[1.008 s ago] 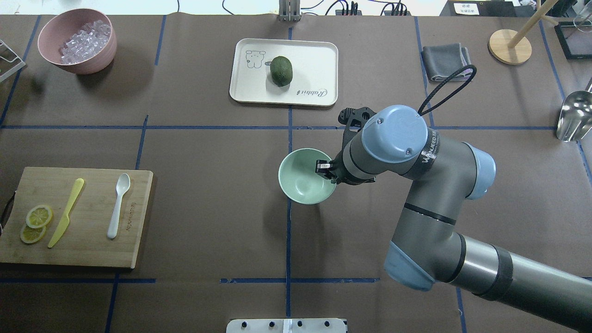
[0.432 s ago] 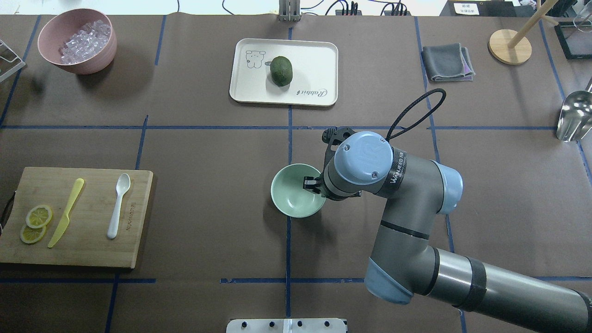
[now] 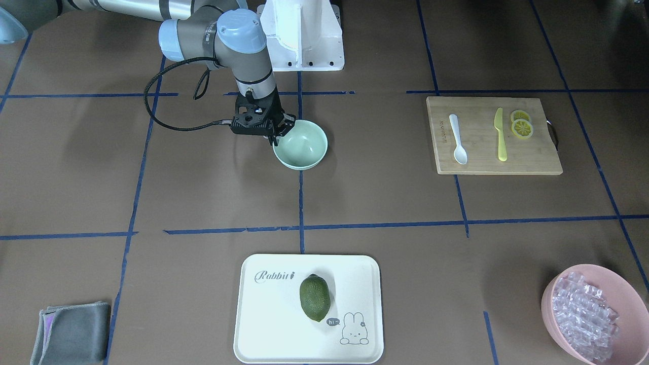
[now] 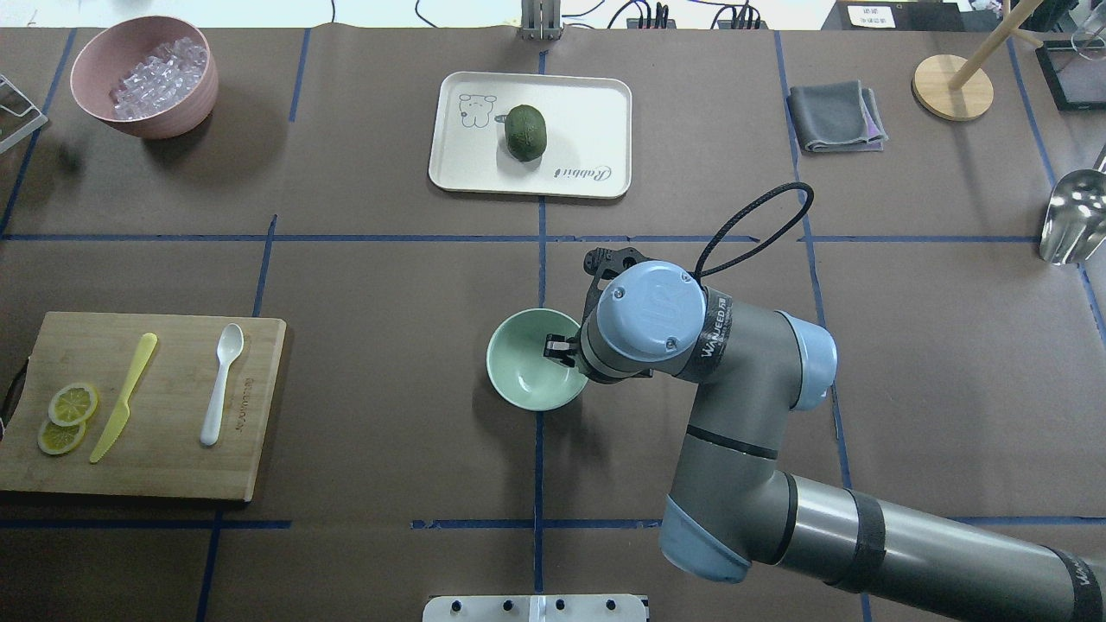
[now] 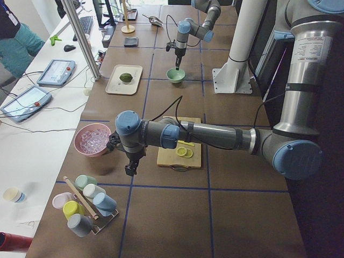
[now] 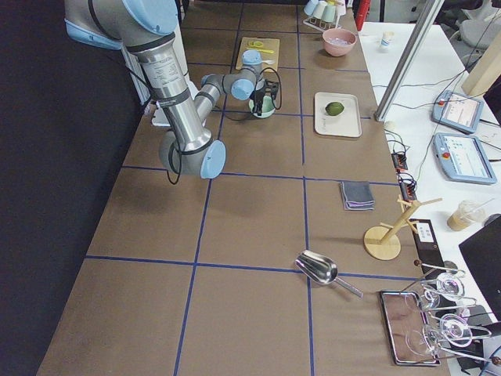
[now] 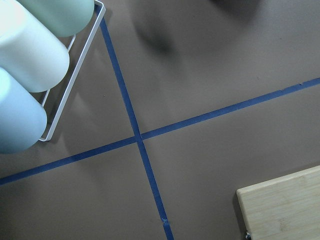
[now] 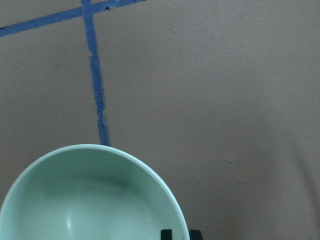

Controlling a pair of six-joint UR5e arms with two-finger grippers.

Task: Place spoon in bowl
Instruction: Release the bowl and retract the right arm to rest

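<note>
The mint-green bowl [image 4: 527, 370] is near the table's centre line, also in the front view [image 3: 302, 148] and the right wrist view [image 8: 90, 200]. My right gripper [image 4: 558, 348] is shut on the bowl's rim on its right side; the fingertips [image 8: 166, 234] straddle the rim. I cannot tell if the bowl rests on the table or hangs just above it. The white spoon [image 4: 222, 382] lies on the cutting board [image 4: 173, 466] at the left, scoop away from me. My left gripper [image 5: 129, 171] hangs far left near the pink bowl; whether it is open or shut cannot be told.
A yellow knife [image 4: 125, 396] and lemon slices [image 4: 66, 416] share the board. The pink bowl of ice [image 4: 145, 76] is back left, and a tray [image 4: 596, 112] with a green fruit back centre. A grey cloth [image 4: 835, 116] and metal scoop [image 4: 1074, 223] lie right. A cup rack [image 5: 85, 207] is near the left gripper.
My right gripper has carried the bowl leftward and slightly toward me, and lower. The spoon and board have not moved.
</note>
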